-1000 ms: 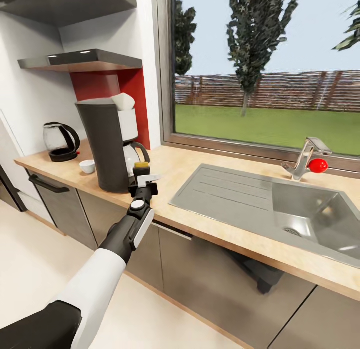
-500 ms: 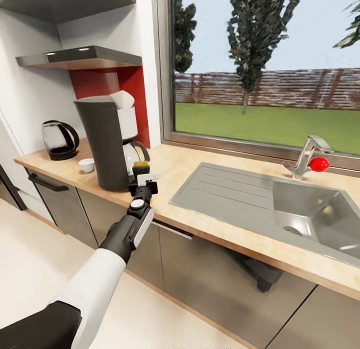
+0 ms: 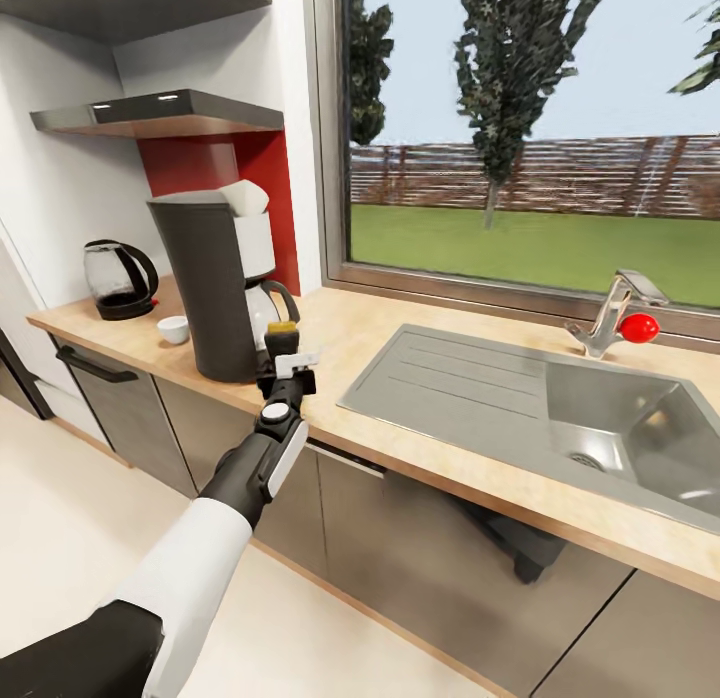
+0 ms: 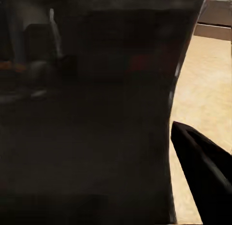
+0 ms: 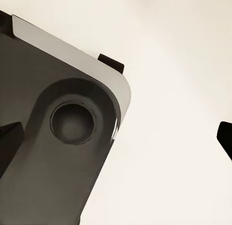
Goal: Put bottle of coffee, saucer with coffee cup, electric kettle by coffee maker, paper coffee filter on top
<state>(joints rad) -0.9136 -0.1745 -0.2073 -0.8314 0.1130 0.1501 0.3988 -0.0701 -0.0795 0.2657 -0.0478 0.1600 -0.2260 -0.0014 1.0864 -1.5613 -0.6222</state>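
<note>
One bottle of coffee point(image 3: 282, 339) sits on the kitchen countertop point(image 3: 400, 328), just right of the coffee maker point(image 3: 208, 288). The left gripper point(image 3: 285, 370) looks clamped on it. Next, I think, the claw must let go and back away gently.

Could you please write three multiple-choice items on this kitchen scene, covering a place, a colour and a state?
1. Where is the electric kettle?
A. in the sink
B. on the kitchen countertop, beyond the coffee maker from the sink
C. on the shelf

2. What colour is the bottle of coffee's cap?
A. yellow
B. red
C. blue

3. What is the left claw doing?
A. hanging over the sink
B. gripping the kettle handle
C. at the bottle, beside the coffee maker

Answers: 1 B, the kettle stands at the counter's far end; 2 A, a yellow cap shows above the claw; 3 C, the claw's fingers flank the bottle.
</note>
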